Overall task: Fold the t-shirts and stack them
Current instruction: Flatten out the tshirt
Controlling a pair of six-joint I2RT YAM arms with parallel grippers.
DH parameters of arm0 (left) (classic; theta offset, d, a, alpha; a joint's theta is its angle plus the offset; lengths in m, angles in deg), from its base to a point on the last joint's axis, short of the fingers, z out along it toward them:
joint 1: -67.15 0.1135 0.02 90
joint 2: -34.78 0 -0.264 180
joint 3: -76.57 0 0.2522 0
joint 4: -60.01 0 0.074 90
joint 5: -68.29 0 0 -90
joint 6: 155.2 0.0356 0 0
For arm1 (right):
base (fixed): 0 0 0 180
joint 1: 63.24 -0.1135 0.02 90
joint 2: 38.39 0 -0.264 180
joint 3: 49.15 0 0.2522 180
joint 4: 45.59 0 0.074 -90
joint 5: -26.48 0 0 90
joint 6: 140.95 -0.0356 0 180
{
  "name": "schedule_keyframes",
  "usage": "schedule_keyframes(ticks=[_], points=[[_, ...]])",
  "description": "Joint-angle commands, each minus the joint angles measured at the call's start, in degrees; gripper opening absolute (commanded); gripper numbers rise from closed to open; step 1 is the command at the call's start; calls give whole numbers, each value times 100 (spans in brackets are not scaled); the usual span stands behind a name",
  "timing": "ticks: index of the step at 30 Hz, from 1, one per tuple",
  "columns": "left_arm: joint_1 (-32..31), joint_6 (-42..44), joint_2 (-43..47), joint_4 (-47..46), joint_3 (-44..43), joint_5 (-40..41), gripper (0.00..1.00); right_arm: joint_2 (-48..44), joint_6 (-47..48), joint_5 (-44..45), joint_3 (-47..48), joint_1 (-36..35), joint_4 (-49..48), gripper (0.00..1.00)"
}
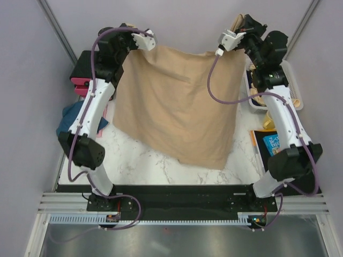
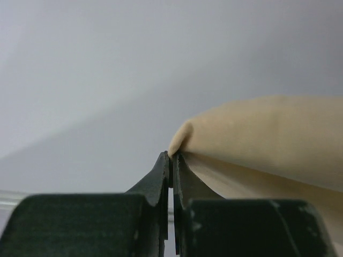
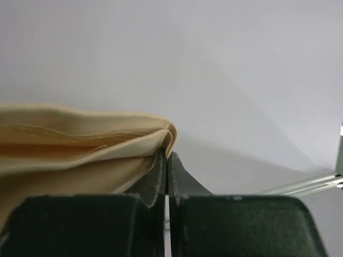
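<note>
Hanging over the middle of the bench (image 1: pixel 140 160), the tan t-shirt (image 1: pixel 177 107) hides much of it; neck and sleeves cannot be made out. Its far corners are pinched by the left pincer (image 1: pixel 146 40) and right pincer (image 1: pixel 227 40).

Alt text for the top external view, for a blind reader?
A tan cloth t-shirt hangs spread between the shut left gripper and right gripper, above a white marble-pattern table. A dark blue cloth shirt lies at the table's left edge; a white plastic mesh basket stands at the right.
</note>
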Motion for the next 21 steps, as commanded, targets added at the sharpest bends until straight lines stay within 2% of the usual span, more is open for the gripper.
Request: schedule_keyframes(ticks=[1, 2, 3, 5, 6, 8, 9, 11, 12, 13, 15, 16, 17, 18, 19, 20, 21], points=[[151, 245, -1090, -19, -2068, -34, 2, 939, 380, 279, 1181, 96, -792, 0], [160, 367, -1328, -255, -2907, 105, 2, 1143, 512, 410, 1836, 104, -934, 0], [160, 482, -1756, -483, -3255, 159, 2, 1345, 548, 446, 2199, 122, -1066, 0], [152, 911, -1945, -1026, -3644, 212, 2, 1899, 862, 508, 3181, 140, -1488, 0], [143, 1018, -1945, -1709, -3602, 221, 2, 2040, 986, 473, 3431, 140, -1646, 0], [108, 1159, -1805, -2214, -3453, 247, 2, 2243, 1311, 307, 3757, 131, -2251, 0], [82, 1125, -1744, -2782, -3400, 308, 2, 2252, 1382, 228, 3733, 131, -2532, 0], [-6, 1081, -1498, -3243, -3164, 554, 2, 2130, 1418, 131, 3496, 122, -3245, 0], [-15, 1054, -1358, -3680, -2944, 633, 2, 2042, 1366, 148, 3312, 122, -3412, 0], [-15, 1011, -1061, -3885, -2655, 747, 2, 1798, 1331, 148, 2736, 122, -3744, 0], [-15, 1001, -699, -4385, -1444, 818, 2, 1489, 1261, 139, 1952, 122, -3993, 0], [-7, 1045, -532, -4901, -969, 784, 2, 1192, 1225, 122, 1122, 139, -4359, 0], [-15, 1063, -217, -5115, -68, 775, 2, 1041, 1225, 122, 713, 131, -4433, 0], [-24, 1063, -75, -5239, 367, 775, 2, 892, 1147, 78, 291, 140, -4494, 0], [-24, 1019, 92, -5336, 806, 775, 2, 551, 1102, 60, -618, 122, -4530, 0], [-15, 941, 355, -5363, 1655, 783, 2, 365, 1032, 25, -1071, 122, -4452, 0], [-24, 827, 497, -5337, 2081, 827, 2, -20, 979, 7, -1519, 122, -4242, 0]])
